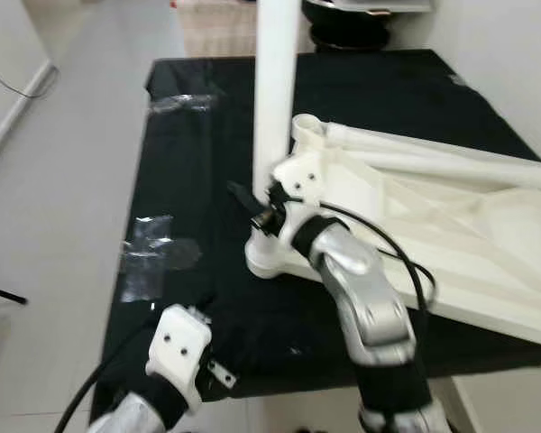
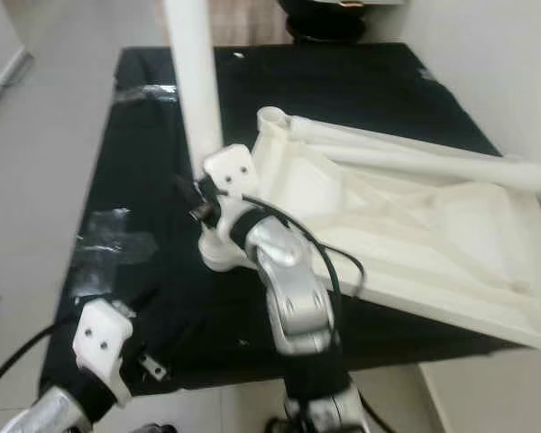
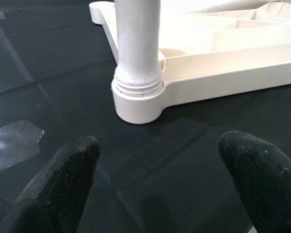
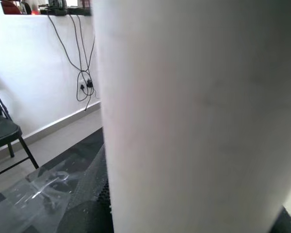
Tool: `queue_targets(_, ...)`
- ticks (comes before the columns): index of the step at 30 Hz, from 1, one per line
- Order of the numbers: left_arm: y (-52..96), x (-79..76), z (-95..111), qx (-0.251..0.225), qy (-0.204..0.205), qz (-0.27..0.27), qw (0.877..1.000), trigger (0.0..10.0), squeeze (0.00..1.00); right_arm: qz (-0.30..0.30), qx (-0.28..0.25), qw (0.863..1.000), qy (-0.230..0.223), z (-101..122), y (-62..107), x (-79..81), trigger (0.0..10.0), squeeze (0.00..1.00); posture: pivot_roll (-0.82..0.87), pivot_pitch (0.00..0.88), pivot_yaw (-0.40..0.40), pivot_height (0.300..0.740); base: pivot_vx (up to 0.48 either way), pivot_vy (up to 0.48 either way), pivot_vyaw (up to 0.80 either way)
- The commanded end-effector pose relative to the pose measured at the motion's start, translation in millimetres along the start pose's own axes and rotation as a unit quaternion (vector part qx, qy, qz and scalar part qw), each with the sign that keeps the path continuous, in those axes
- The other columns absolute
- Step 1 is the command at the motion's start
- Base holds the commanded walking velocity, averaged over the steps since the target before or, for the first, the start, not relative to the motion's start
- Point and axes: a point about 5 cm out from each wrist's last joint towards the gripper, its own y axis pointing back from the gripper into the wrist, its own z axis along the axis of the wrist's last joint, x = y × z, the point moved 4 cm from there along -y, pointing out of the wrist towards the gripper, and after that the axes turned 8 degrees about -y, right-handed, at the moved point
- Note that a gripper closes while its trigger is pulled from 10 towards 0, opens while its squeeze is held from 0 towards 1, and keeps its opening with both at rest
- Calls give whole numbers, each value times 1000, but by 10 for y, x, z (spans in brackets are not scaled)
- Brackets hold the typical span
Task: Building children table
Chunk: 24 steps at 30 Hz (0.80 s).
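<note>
White plastic is spread across a black-covered table (image 1: 198, 180). It is a child's table top (image 1: 433, 244), lying upside down with its ribs showing. It fills the side of the black cloth toward three o'clock.

One white leg (image 1: 277, 90) stands straight up in the corner socket (image 1: 269, 257) at the near edge of the top, about the middle of the cloth. In the left wrist view you can see the leg (image 3: 137, 43) sitting in its round socket (image 3: 136, 104), with a ringed collar just above the rim. More white legs (image 1: 433, 153) lie flat on the top, from the twelve o'clock corner off toward three o'clock.

The right arm reaches up from six o'clock. Its right pincer (image 1: 252, 206) is right at the standing leg, low down, just above the socket. The right wrist camera is so close that the leg (image 4: 199, 116) looks like a big white wall. I cannot tell if the fingers are closed on it.

The left pincer (image 3: 160, 179) hangs low near seven o'clock, over the near edge of the cloth. Its two black fingers (image 3: 63, 184) are spread wide apart and hold nothing. They point at the socket but stay apart from it.

Bits of clear tape (image 1: 149, 248) shine on the cloth toward nine o'clock.
</note>
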Motion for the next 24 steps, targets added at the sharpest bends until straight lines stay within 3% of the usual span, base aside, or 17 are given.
queue_targets(1,-28,0,-60,9,4,-7,1000,10000,0,-15,91,995,-46,-488,-50,194,0,0,32,187,-61,740,0,0,0)
queue_targets(3,-50,12,-75,9,2,-6,1000,10000,0,0,85,995,-45,-447,-106,221,0,0,30,166,-64,740,0,0,0)
queue_targets(4,-69,22,-86,9,0,-6,1000,10000,0,10,80,996,-43,-403,-140,239,1765,0,30,161,-66,740,0,0,0)
queue_targets(6,-95,38,-98,8,-1,-4,1000,10000,0,24,81,996,-38,-325,-156,248,10000,0,31,148,-73,740,0,0,0)
queue_targets(7,-95,38,-98,8,-1,-4,1000,10000,0,24,81,996,-38,-325,-156,248,10000,0,31,148,-73,740,0,0,0)
queue_targets(8,-106,46,-101,7,-3,-1,1000,10000,0,49,83,994,-41,-259,-135,261,10000,596,35,142,-76,740,0,0,0)
queue_targets(10,-108,49,-102,7,-3,1,1000,10000,0,70,83,993,-43,-231,-126,274,10000,596,35,142,-76,740,0,0,0)
queue_targets(11,-111,54,-102,6,-4,3,1000,10000,0,121,79,988,-54,-166,-109,321,10000,1000,37,139,-78,740,0,0,0)
queue_targets(14,-109,53,-100,6,-5,4,1000,10000,0,212,58,974,-53,-20,-51,394,10000,1000,46,139,-79,740,0,0,0)
queue_targets(15,-109,53,-100,6,-5,4,1000,10000,0,212,58,974,-53,-20,-51,394,10000,1000,46,139,-79,740,0,0,0)
queue_targets(16,-102,46,-93,6,-5,5,1000,10000,0,276,40,960,-41,82,6,430,10000,1000,49,148,-78,740,0,0,0)
queue_targets(17,-96,36,-84,5,-4,4,1000,10000,0,340,26,940,-20,154,72,448,10000,878,55,157,-79,740,0,0,0)
queue_targets(18,-94,30,-79,5,-4,3,1000,10000,0,382,18,924,-5,195,121,451,10000,878,55,157,-79,740,0,0,0)
queue_targets(19,-94,30,-79,5,-4,3,1000,10000,0,382,18,924,-5,195,121,451,10000,878,55,157,-79,740,0,0,0)
queue_targets(20,-80,3,-61,5,-2,0,1000,10000,0,441,32,897,13,179,100,388,10000,0,77,186,-85,740,0,0,0)
queue_targets(22,-73,-8,-55,5,-2,-1,1000,10000,0,456,38,889,16,174,71,359,10000,0,77,186,-85,740,0,0,0)
queue_targets(24,-38,-43,-36,5,0,-3,1000,10000,0,498,62,865,27,158,44,317,10000,0,102,211,-93,740,0,0,0)
